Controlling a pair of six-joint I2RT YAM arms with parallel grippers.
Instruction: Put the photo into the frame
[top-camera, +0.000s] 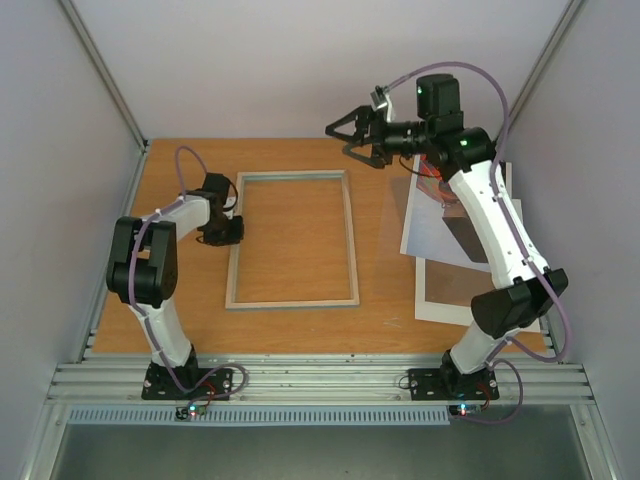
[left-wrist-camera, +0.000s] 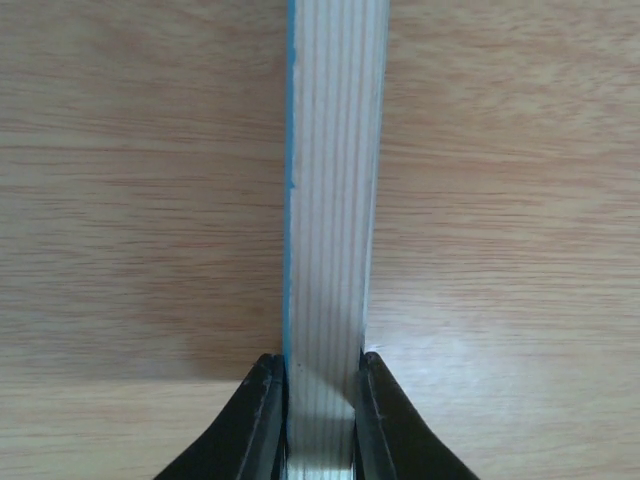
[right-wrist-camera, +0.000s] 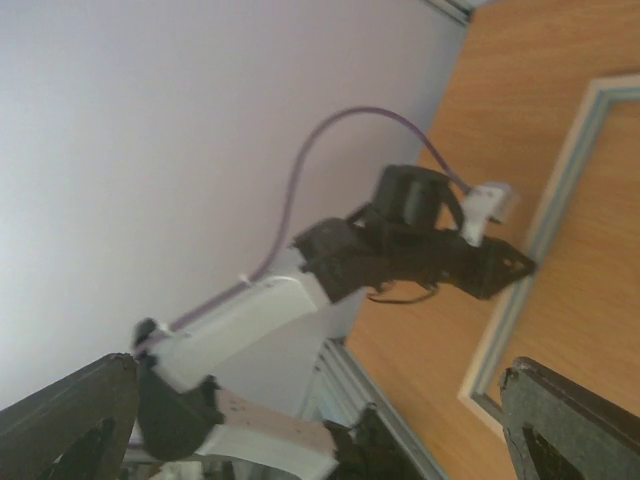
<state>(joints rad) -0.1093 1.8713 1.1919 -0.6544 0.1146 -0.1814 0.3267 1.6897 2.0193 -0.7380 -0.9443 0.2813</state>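
Note:
The frame (top-camera: 350, 240) lies flat in the middle of the table, its pale wooden back up. My left gripper (top-camera: 232, 232) is shut on the frame's left rail. In the left wrist view the black fingers (left-wrist-camera: 262, 400) press both sides of that pale rail (left-wrist-camera: 335, 200), which has a blue edge. My right gripper (top-camera: 345, 135) hangs high above the frame's far right corner, open and holding nothing. The photo (top-camera: 430, 225) lies at the right of the table, partly hidden under the right arm, with orange-red print showing near its far end. The right wrist view shows the frame (right-wrist-camera: 560, 200) and the left arm (right-wrist-camera: 420, 240).
A white card mat (top-camera: 445, 295) lies under the photo's near edge at the right. A clear sheet (top-camera: 392, 215) lies between the frame and the photo. Walls close the table on the left, back and right. A metal rail (top-camera: 320, 375) runs along the near edge.

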